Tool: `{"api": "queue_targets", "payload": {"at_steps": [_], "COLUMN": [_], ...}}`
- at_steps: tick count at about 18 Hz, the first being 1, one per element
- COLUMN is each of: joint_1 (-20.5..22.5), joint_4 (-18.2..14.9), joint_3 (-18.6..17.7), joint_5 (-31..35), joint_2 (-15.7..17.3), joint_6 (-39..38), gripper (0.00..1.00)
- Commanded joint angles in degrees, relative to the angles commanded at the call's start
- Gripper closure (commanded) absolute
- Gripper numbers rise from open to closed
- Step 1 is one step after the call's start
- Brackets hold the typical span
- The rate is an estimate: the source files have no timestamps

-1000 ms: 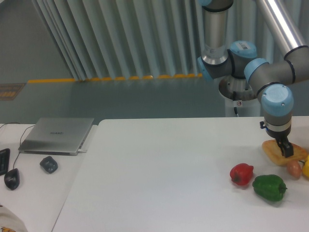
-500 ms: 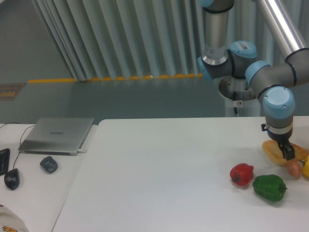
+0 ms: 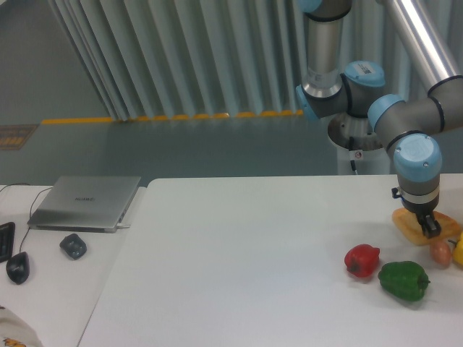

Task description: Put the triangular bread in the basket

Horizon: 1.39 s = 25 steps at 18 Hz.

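Your pincer (image 3: pixel 429 229) is above the triangular bread (image 3: pixel 414 225) at the far right of the desk (image 3: pixel 239 267), fingers clear of it. Can't tell whether it's spread or pinched shut from this angle. Just below-right of the pincer sits a small orange egg-like thing (image 3: pixel 440 251), with the green pepper (image 3: pixel 403 280) and red pepper (image 3: pixel 362 259) lower left.

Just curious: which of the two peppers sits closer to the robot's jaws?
The green pepper, toward the table's front right; the red pepper lies farther left of the gripper.
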Motion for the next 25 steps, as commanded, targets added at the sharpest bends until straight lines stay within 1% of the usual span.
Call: {"api": "queue_targets", "payload": {"at_steps": [2, 7, 8, 9, 10, 15, 21, 23, 25], "joint_1": [-0.26, -0.26, -0.35, -0.35, -0.44, -0.26, 0.0, 0.0, 0.09], "joint_4": [-0.09, -0.17, -0.17, -0.09, -0.09, -0.17, -0.09, -0.09, -0.09], "joint_3": [0.7, 0.71, 0.27, -0.25, -0.17, -0.7, -2.02, -2.19, -2.46], "joint_5": [0.0, -0.09, -0.09, -0.17, -0.18, -0.26, -0.09, -0.09, 0.0], "joint_2": [0.18, 0.26, 0.18, 0.09, 0.09, -0.17, -0.61, -0.79, -0.79], "joint_6": [-0.35, -0.18, 0.08, -0.26, -0.35, -0.26, 0.09, 0.09, 0.0], "gripper": [1.0, 1.0, 0.23, 0.03, 0.02, 0.0, 0.01, 0.03, 0.1]}}
